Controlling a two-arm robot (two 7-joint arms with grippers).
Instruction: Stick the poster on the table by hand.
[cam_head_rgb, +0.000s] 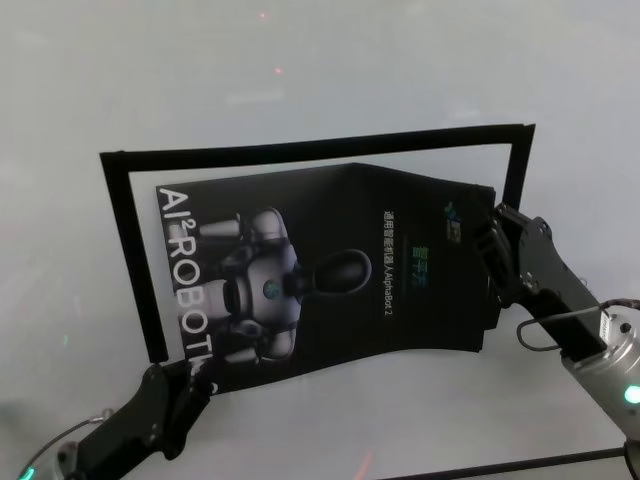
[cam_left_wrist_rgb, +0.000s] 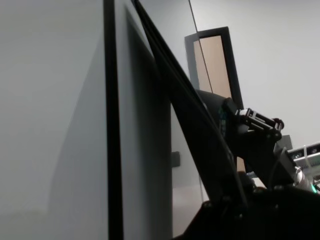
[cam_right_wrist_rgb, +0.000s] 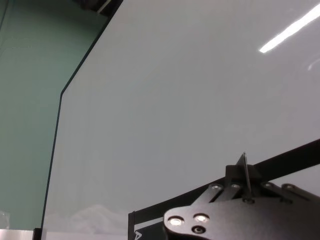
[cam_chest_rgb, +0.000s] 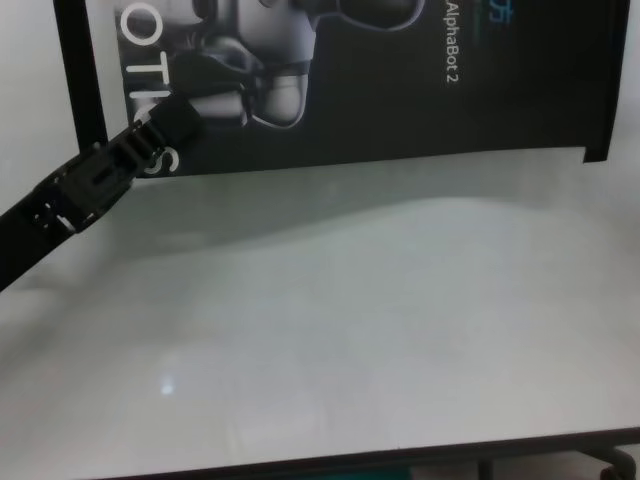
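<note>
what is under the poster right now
The white table lies under the poster, with black tape strips framing it. Whatever lies directly beneath the sheet is covered.

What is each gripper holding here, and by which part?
The poster: left gripper at its near-left corner, right gripper at its right edge, which is lifted.

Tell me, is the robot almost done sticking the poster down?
Not yet. The poster is already inside the black tape frame on the table. The left tool holds its near corner and the right tool its right edge. That right side looks bent up, so flattening and pressing it down remain.
</note>
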